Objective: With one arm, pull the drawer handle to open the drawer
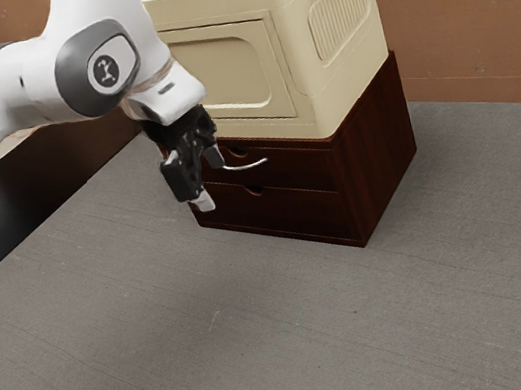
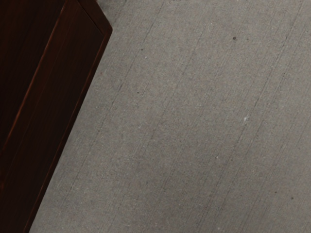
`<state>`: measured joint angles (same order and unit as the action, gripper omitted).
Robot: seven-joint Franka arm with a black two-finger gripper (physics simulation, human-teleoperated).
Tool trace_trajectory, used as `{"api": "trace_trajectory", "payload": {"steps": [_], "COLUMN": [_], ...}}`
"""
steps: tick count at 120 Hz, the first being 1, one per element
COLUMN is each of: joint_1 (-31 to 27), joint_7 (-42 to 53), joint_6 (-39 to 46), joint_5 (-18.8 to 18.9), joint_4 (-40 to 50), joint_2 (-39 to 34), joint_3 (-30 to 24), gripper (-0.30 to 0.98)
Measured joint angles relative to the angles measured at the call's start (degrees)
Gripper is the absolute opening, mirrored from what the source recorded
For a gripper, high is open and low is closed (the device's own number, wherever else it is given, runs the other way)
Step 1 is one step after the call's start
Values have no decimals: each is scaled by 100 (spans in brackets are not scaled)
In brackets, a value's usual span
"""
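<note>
My black gripper (image 1: 196, 171) hangs in front of the left part of the dark brown drawer cabinet (image 1: 377, 169) in the exterior view, and I cannot tell its opening. A thin, curved silver handle (image 1: 253, 165) shows just beside it on the upper drawer (image 1: 301, 165); the gripper covers the handle's other end, and contact is unclear. Below is the lower drawer (image 1: 298, 208), with a small notch in its top edge. Both fronts look flush with the cabinet. In the wrist view the brown cabinet (image 2: 43, 92) lies along one side of the grey surface.
A cream box (image 1: 341, 49) with a panelled front stands on top of the cabinet, close beside the arm's wrist. Grey tabletop (image 1: 267, 345) stretches in front of the cabinet. A brown wall (image 1: 470, 6) rises behind, and a dark edge (image 1: 57, 185) runs beneath the arm.
</note>
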<state>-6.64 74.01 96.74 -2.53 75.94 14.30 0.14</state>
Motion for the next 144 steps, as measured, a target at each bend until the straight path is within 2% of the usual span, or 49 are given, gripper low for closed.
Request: {"api": "trace_trajectory", "payload": {"steps": [31,60,84,110,128,144], "joint_1": [108,54,-19,-48,-39,-34], "joint_7": [875,1499,1984,2373,2580,2730], "joint_6": [1922,3123,3814,4372,4590,4698], "joint_5": [-99,-120,-112,-148,-172,-240], "joint_4": [967,1725,1992,2136,2229,2231], "joint_2": [-219,-509,-524,-496,-485,-470], "joint_3": [-22,-23,-23,-23,-8,1], "gripper": [69,69,66,46,47,39]}}
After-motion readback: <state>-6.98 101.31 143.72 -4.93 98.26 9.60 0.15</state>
